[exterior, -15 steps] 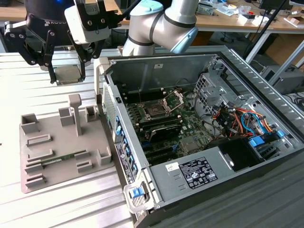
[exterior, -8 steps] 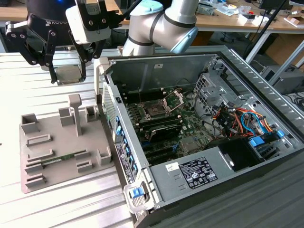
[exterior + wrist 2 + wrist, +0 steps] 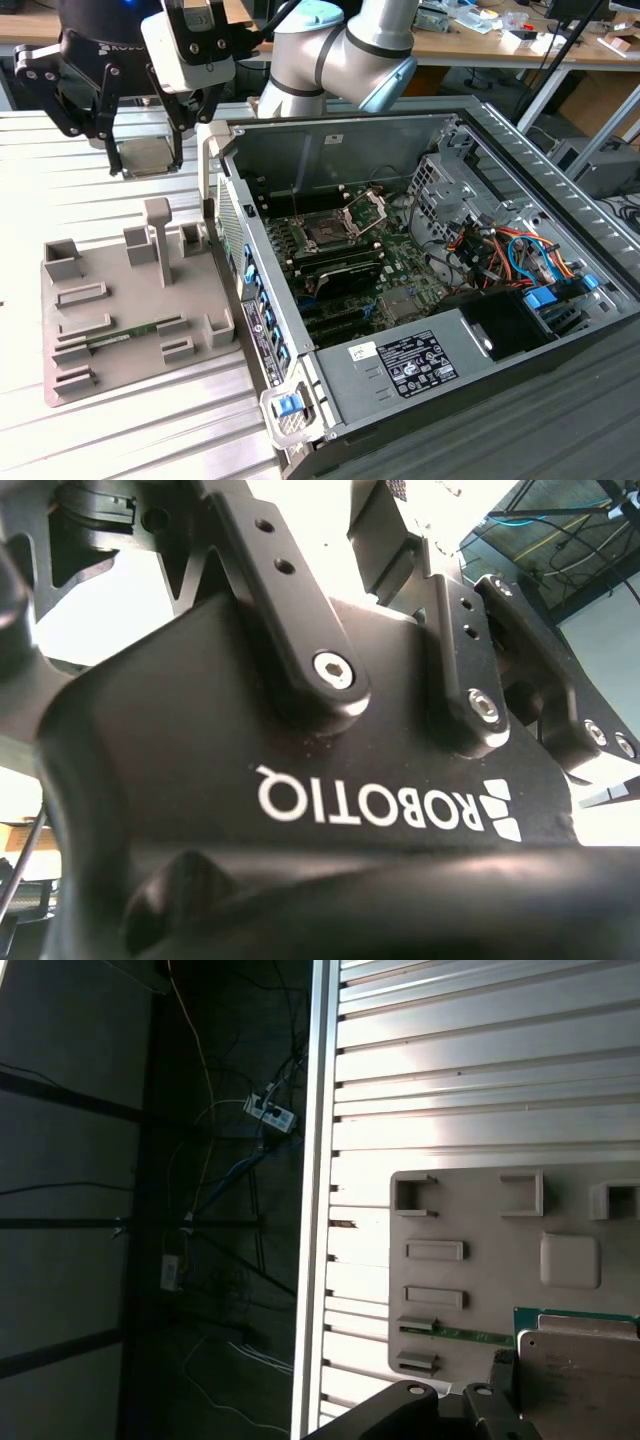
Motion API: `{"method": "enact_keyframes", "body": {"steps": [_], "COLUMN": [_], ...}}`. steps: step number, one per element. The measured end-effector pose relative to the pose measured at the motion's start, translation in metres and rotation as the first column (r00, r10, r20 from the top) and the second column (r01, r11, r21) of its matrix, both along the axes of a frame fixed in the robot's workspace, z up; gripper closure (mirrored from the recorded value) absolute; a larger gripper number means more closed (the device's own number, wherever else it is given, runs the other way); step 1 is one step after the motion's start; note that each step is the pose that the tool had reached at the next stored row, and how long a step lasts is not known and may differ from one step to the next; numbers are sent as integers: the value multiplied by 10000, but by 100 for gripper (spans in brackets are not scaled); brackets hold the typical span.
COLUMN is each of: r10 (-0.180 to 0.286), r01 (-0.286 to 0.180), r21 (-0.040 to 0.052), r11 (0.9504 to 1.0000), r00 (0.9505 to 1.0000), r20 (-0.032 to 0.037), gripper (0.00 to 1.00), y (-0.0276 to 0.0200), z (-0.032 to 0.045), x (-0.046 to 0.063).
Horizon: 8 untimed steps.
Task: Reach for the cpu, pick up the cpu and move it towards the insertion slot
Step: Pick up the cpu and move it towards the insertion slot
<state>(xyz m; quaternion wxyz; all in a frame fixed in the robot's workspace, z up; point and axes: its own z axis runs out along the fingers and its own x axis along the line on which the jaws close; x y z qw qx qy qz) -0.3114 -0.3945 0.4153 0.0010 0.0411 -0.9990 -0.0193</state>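
Your black gripper (image 3: 147, 148) is clamped on the pale silvery square cpu (image 3: 148, 160), held between its fingers. You're on the carry step, I judge: the silver-framed square insertion slot (image 3: 330, 228) sits well apart from it, past the grey case wall (image 3: 213, 170).

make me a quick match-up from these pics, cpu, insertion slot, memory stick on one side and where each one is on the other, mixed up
Things:
1 cpu
2 insertion slot
3 memory stick

Places:
a lying on the grey tray
b on the motherboard inside the open case
c gripped in the claw

Pairs: 1-c, 2-b, 3-a
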Motion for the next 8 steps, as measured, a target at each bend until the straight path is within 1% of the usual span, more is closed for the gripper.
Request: {"method": "enact_keyframes", "body": {"steps": [8], "r10": [0], "r01": [0], "r21": [0], "r11": [10000], "r00": [10000], "r20": [0], "gripper": [45], "y": [0], "z": [0], "x": [13]}}
